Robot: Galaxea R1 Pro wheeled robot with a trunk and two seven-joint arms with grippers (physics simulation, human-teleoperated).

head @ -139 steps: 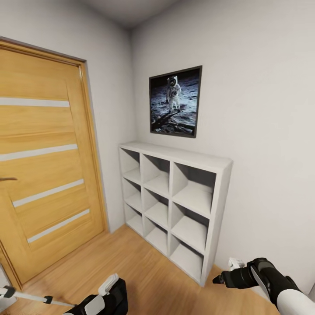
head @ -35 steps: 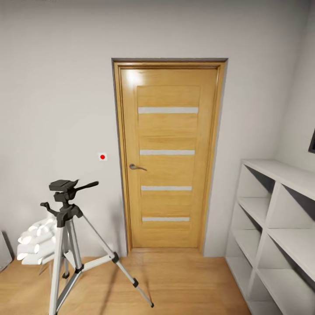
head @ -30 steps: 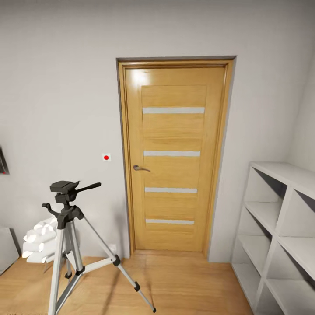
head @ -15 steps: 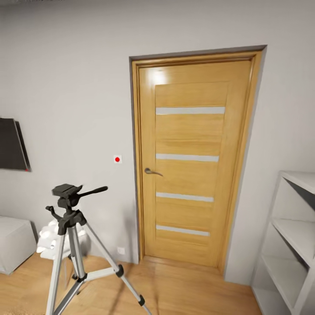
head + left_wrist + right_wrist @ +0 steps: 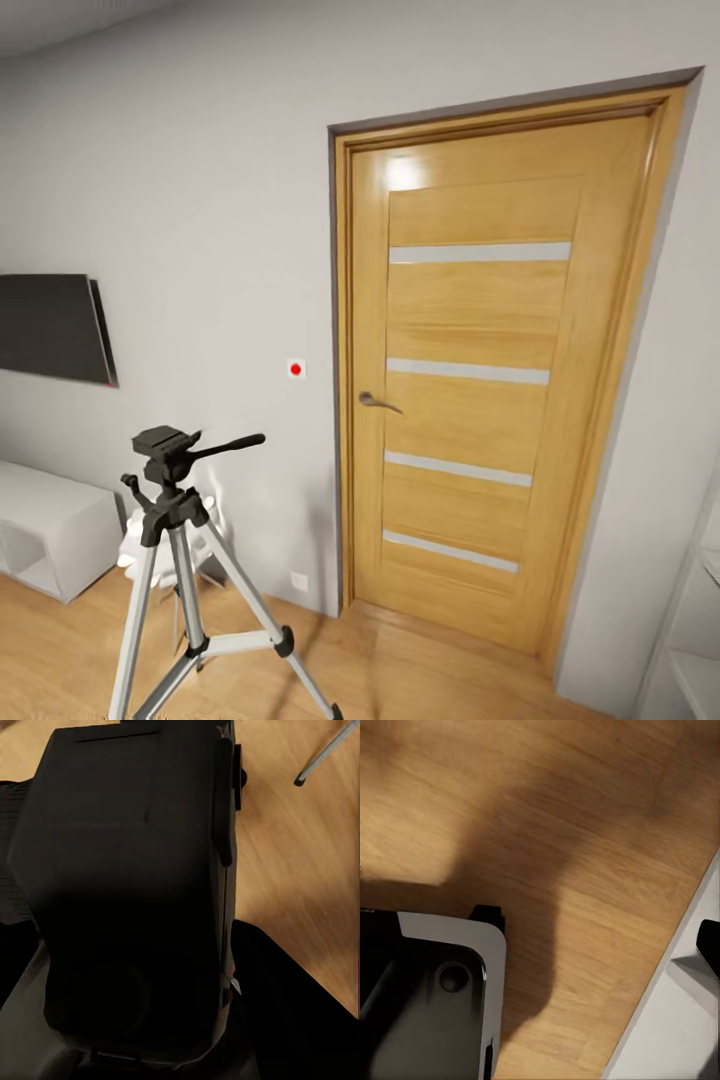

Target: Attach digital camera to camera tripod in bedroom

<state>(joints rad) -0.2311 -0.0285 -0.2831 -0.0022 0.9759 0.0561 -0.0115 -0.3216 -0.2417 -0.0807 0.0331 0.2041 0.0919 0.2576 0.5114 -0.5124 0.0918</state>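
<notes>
The camera (image 5: 127, 877) is sitting right against the left wrist lens as a big black block, apparently in the left claw's grip, with the fingers visible on both sides, clenched on it. The tripod (image 5: 170, 560) is standing on the wood floor (image 5: 420, 670) at lower left in the head view, head plate bare, pan handle pointing toward the door (image 5: 480, 400). One tripod leg (image 5: 326, 754) is showing near the camera in the left wrist view. Right claw state: can't tell.

Risks, as judged: the base is likely clipping a splayed leg on approach and toppling the tripod; the camera may be slipping if the hold is weak.
</notes>
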